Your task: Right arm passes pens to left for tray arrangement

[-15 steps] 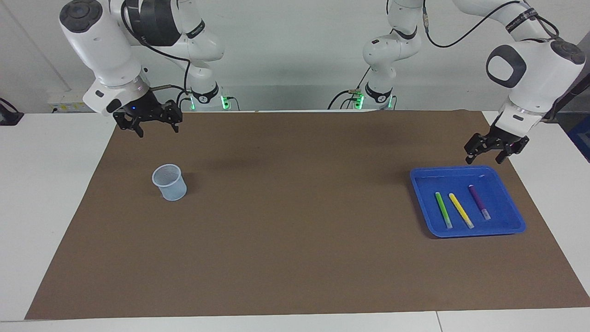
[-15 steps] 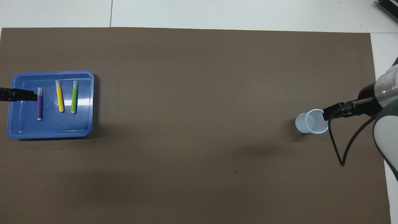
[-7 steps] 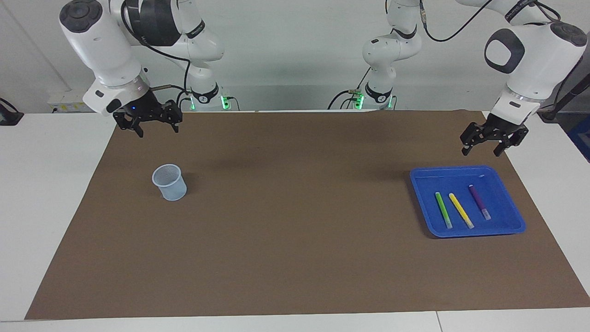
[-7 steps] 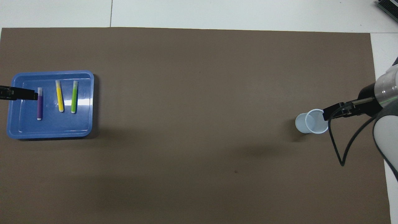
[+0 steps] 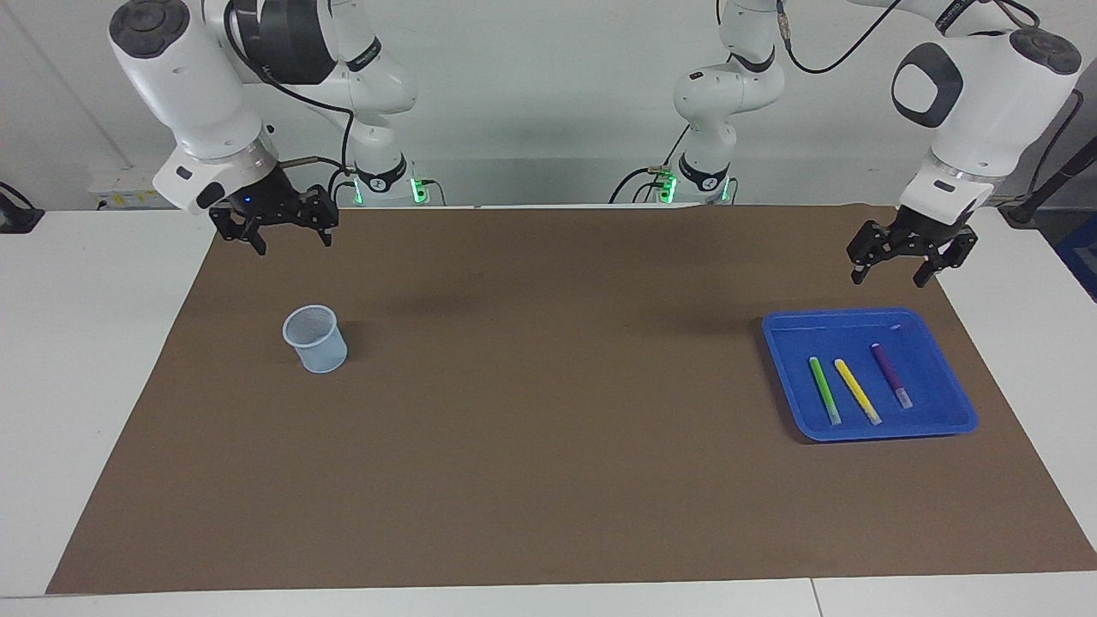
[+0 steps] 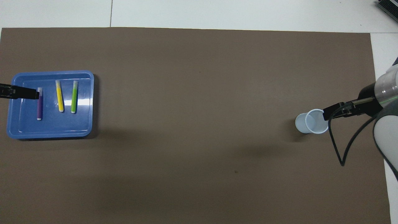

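Note:
Three pens lie side by side in the blue tray (image 5: 951,424) (image 6: 18,130) at the left arm's end of the table: green (image 5: 824,390) (image 6: 74,100), yellow (image 5: 857,391) (image 6: 59,99) and purple (image 5: 891,374) (image 6: 39,103). My left gripper (image 5: 891,274) hangs open and empty in the air over the tray. My right gripper (image 5: 288,241), green light on its wrist, hangs open and empty over the mat by the cup at the other end.
A small translucent pale-blue plastic cup (image 5: 315,339) (image 6: 312,121) stands upright on the brown mat (image 5: 514,428) at the right arm's end. White table (image 5: 86,343) borders the mat.
My left gripper has risen and moved sideways toward the middle of the table. The right arm, the pens, the tray and the cup have not moved.

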Controlling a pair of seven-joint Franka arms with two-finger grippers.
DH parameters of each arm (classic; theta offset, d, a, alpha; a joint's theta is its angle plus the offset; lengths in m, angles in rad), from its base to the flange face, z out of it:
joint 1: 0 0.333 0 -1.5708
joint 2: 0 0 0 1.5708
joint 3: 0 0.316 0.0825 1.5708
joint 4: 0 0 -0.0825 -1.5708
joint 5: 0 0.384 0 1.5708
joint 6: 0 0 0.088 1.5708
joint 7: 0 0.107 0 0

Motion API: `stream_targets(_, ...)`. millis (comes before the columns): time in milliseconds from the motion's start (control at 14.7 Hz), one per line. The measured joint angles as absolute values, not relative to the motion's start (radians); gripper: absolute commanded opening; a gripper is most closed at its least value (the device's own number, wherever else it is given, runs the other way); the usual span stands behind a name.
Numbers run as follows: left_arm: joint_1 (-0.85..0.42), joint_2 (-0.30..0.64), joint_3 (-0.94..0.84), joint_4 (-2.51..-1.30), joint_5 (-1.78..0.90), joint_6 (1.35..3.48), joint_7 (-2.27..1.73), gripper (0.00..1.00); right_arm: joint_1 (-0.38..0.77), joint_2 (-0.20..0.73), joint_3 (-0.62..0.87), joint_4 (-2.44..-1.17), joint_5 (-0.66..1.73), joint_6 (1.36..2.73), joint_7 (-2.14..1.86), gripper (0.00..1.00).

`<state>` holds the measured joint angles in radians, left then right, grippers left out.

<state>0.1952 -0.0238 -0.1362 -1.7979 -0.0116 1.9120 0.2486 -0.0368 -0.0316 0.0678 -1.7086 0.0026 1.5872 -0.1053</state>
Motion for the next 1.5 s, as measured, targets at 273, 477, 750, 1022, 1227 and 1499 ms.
stream_targets(273,0.187,-0.026,-0.154,-1.780,-0.010,1.910,0.248,1.00,-0.037,-0.032,0.068,-1.707,0.003,1.587,-0.105,1.00)
stream_targets(477,0.185,-0.027,-0.182,-1.762,-0.010,1.893,0.248,1.00,-0.037,-0.032,0.068,-1.706,0.003,1.587,-0.105,1.00)
stream_targets(750,0.181,-0.044,-0.215,-1.745,-0.010,1.856,0.221,1.00,-0.037,-0.032,0.068,-1.706,0.003,1.587,-0.105,1.00)
stream_targets(1022,0.178,-0.050,-0.217,-1.744,-0.010,1.831,0.217,1.00,-0.037,-0.032,0.068,-1.705,0.003,1.587,-0.105,1.00)
stream_targets(1227,0.178,-0.051,-0.214,-1.716,-0.009,1.787,0.216,1.00,-0.037,-0.032,0.068,-1.704,0.003,1.587,-0.105,1.00)
stream_targets(1499,0.164,-0.047,-0.181,-1.646,-0.009,1.652,0.213,1.00,-0.037,-0.032,0.068,-1.704,0.003,1.587,-0.105,1.00)
